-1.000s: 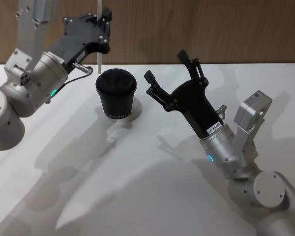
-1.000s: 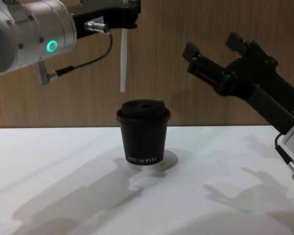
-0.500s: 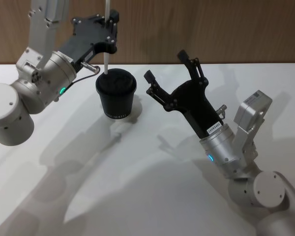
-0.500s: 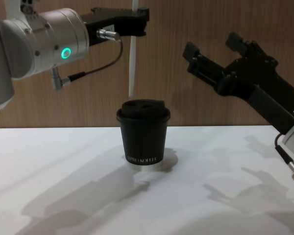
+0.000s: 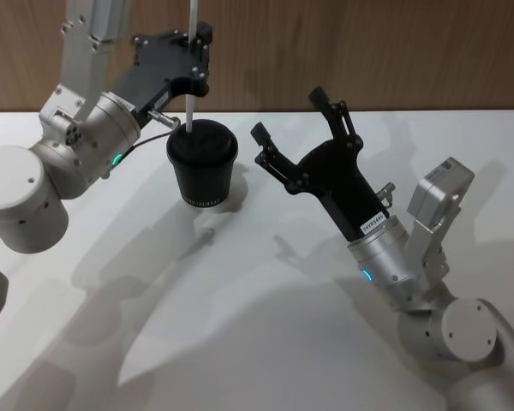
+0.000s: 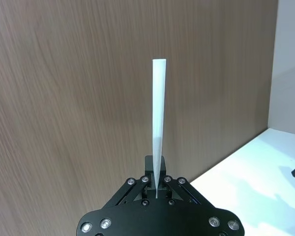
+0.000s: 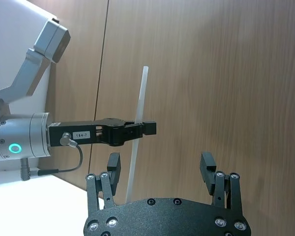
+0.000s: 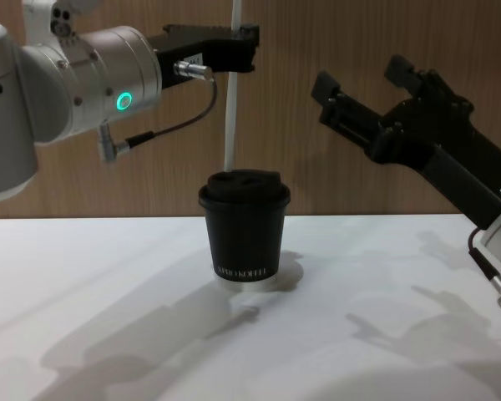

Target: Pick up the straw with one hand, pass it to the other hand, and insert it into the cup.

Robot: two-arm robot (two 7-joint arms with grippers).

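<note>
Head view looks steeply down on white table (image 5: 265, 342). Chest view looks level across it at wood-panel wall (image 8: 334, 167), nearer; both share small black lidded paper cup (image 5: 202, 164). Wrist views face wall along fingers.

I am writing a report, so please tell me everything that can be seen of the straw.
The straw is thin, straight, white, and looks like plastic. It stands nearly upright, pinched between the shut fingers of the left tool. Its lower end is at the lid of the black cup, near the left edge; whether it has entered cannot be told.
</note>
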